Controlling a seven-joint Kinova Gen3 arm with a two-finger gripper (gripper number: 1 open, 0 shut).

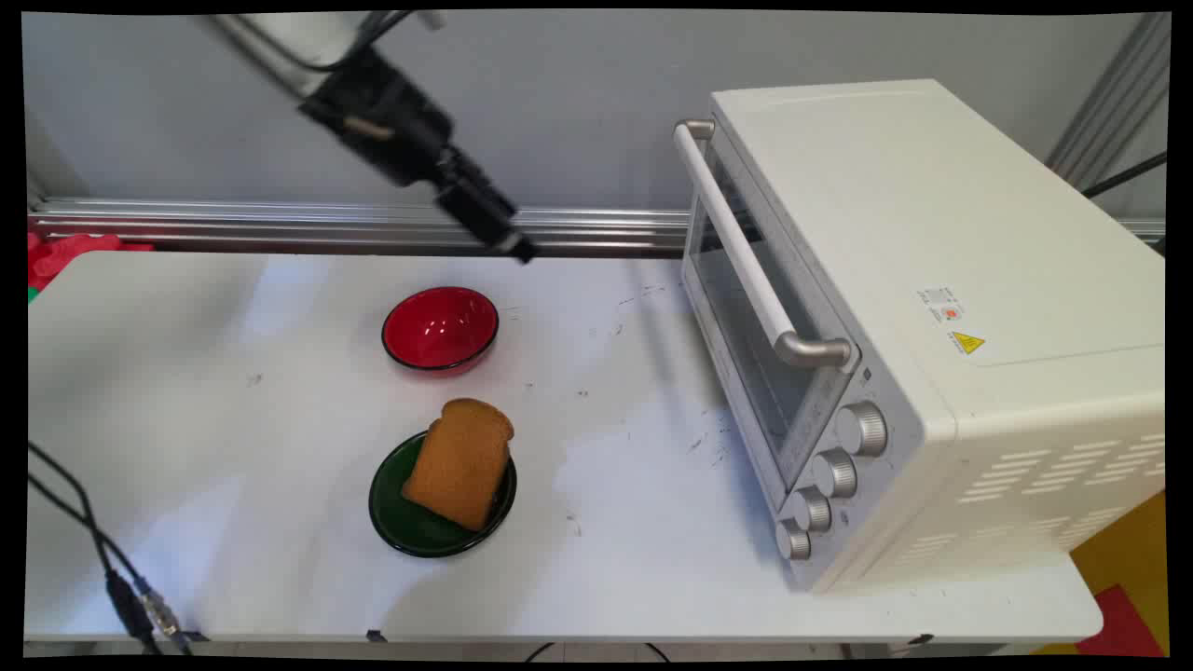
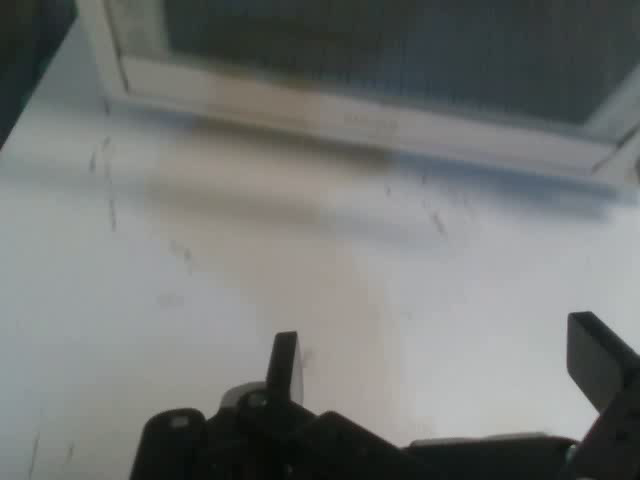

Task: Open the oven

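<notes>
I see the white table (image 1: pixel 596 568) stretching across the main view, and the biggest thing on it is a white toaster oven (image 1: pixel 932 308) that fills the table's right end, its glass door shut and facing left toward the middle, a long pale handle (image 1: pixel 746 252) running along the door's top and four silver knobs (image 1: pixel 829 485) in a row at the door's near end. Next in size is a dark green plate (image 1: pixel 410 527) near the table's front edge, a little left of centre, and a slice of brown toast (image 1: pixel 461 461) lies on it, leaning over the plate's far rim. Behind the plate, toward the table's back edge and well apart from it, stands a red bowl (image 1: pixel 440 328), with nothing in it that I can make out. My black pincer (image 1: pixel 508 240) hangs in the air over the back edge of the table, tilted down toward the right, above and just to the right of the bowl and touching nothing. From the hand view I see its fingers (image 2: pixel 286 362) spread wide apart, released and holding nothing, with bare scuffed tabletop between them and the lower frame of the oven's door across the top. Black cables (image 1: pixel 93 550) trail over the table's front left corner.
</notes>
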